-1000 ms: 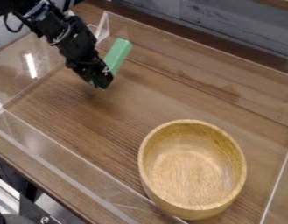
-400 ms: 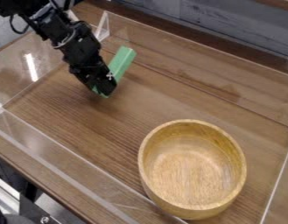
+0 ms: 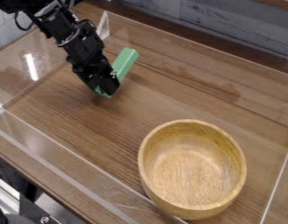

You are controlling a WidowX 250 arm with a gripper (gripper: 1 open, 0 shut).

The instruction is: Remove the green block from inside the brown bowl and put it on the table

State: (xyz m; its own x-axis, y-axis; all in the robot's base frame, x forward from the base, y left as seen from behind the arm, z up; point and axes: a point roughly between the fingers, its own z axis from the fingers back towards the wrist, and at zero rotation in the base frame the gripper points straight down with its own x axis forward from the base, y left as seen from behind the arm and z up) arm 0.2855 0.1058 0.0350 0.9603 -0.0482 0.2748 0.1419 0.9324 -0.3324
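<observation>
Since the earlier frame the green block has kept about the same tilt, its lower end brought down toward the table, and the claw has shifted slightly to the right with it. The claw's fingertips are hard to make out: black against black, they merge with the arm, and the block's lower end is partly hidden behind them. Whether that end actually touches the table cannot be told. The claw is pinching the green block at its lower end. The arm is cut off at the upper left edge.

Count: one green block, one brown bowl, one claw.

The block is a flat, elongated bar of plain bright green, leaning up and to the right at far left. The bowl sits near right, well apart from it, with nothing inside.
</observation>
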